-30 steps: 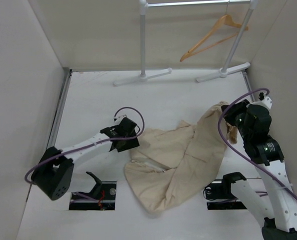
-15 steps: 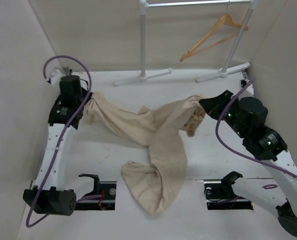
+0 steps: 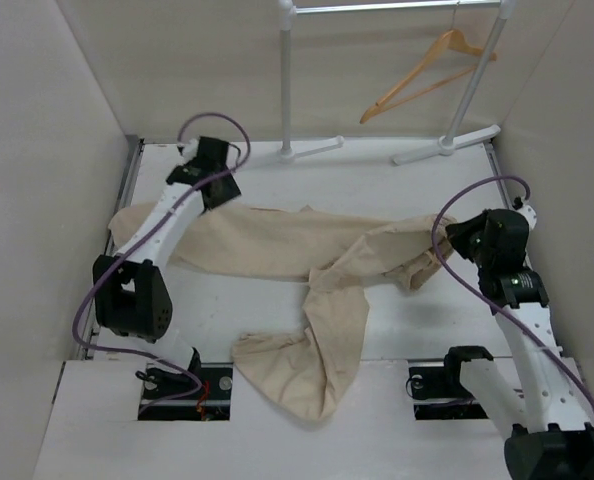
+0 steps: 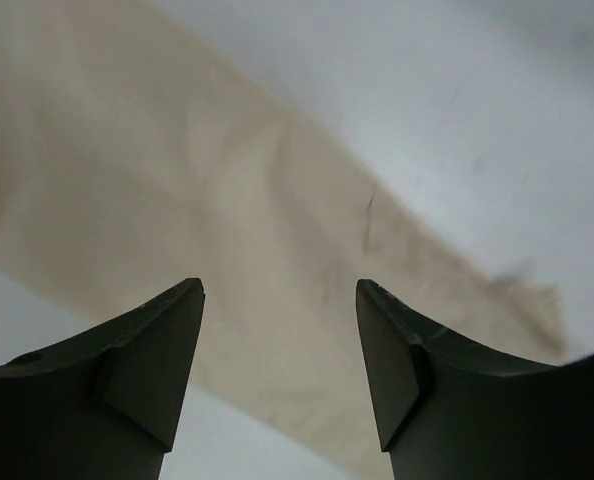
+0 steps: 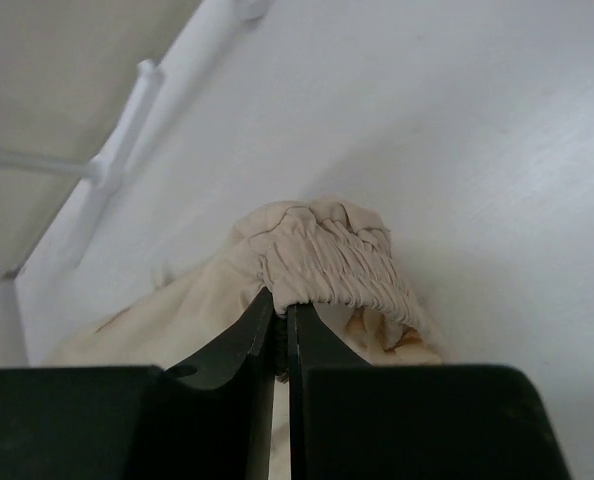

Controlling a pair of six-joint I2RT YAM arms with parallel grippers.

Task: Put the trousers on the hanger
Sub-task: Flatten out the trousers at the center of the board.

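Observation:
The cream trousers [image 3: 307, 255] lie spread across the table, one leg stretched to the left, the other running to the near edge. My right gripper [image 3: 455, 243] is shut on their elastic waistband [image 5: 327, 265] at the right. My left gripper [image 3: 212, 170] is open and empty above the left leg [image 4: 227, 210], near the far left of the table. The light orange-tan wooden hanger [image 3: 427, 72] hangs by its hook from the white rack's top bar [image 3: 397, 7] at the back right, apart from both grippers.
The white rack's poles [image 3: 286, 75] and feet [image 3: 285, 153] stand along the back of the table. White walls close in on the left, back and right. Two dark recesses [image 3: 187, 388] sit by the arm bases at the near edge.
My left gripper has let go of the trouser leg and moved toward the back. The trousers were pulled out flat across the table. My right gripper moved lower with the waistband.

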